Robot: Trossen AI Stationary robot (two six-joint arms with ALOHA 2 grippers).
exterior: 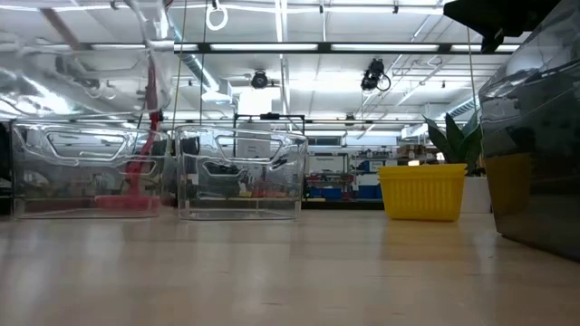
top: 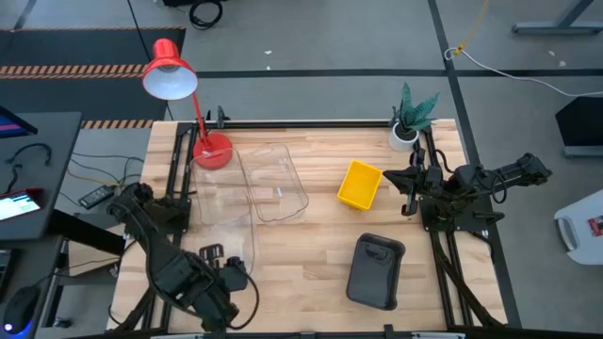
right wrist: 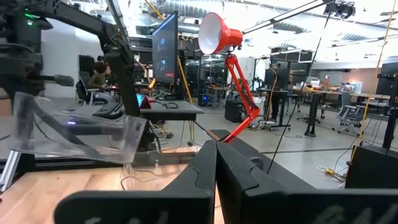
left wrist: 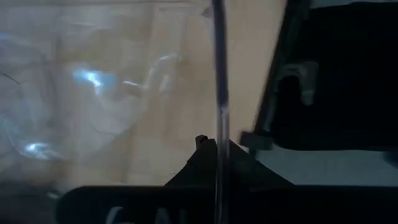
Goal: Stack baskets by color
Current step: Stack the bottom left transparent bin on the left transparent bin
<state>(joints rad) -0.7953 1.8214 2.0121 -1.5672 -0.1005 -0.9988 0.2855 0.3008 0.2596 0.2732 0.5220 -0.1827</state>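
Left gripper clamped on a clear basket's wall.
Second clear basket at its 1 o'clock; yellow basket at 2, dark grey basket at 3. Right gripper closed, empty, waiting near the yellow basket.

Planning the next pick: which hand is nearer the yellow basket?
Right. The right hand sits just beside the yellow basket, toward the table's right edge; the left hand is far off by the clear baskets.

An open-plan robotics lab or workshop. Beyond the wooden table were rows of desks with monitors, office chairs, a seated person, ceiling strip lights, exposed ducts and floor cables.
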